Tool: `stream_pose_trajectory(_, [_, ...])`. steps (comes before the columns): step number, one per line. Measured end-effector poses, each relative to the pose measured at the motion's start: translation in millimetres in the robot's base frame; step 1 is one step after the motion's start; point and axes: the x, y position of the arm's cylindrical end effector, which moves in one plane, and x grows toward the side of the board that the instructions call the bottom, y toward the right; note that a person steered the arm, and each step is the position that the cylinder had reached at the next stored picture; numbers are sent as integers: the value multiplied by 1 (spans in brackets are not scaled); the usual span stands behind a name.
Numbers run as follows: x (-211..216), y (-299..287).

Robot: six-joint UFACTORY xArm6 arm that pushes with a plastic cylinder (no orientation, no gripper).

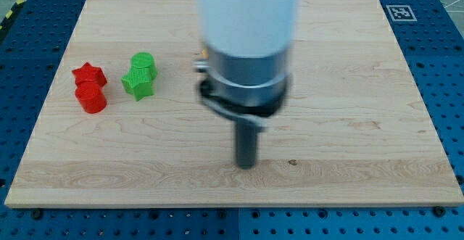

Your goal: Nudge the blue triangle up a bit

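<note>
Rod position on the light wooden tabletop (348,88)

My tip (246,166) rests right of the red star block (89,73), red cylinder block (92,97), green cylinder block (143,64) and green star block (137,83); no fingers fitted, so no finger state can be told.

Pretty plain setup: light wooden board (362,88) sitting on a blue perforated table (442,66), with a black-and-white marker tag (401,12) in the upper right of the frame.

White cylindrical arm housing (250,11), grey metal collar, black clamp ring, straight dark rod, my tip (246,166)
</note>
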Motion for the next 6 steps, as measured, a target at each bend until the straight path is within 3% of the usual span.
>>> stream_pose_trajectory(1, [-15,67])
stream_pose_trajectory(3, [-22,54])
stream_pose_trajectory(5, [-104,36])
stream_pose_trajectory(6, [-114,36])
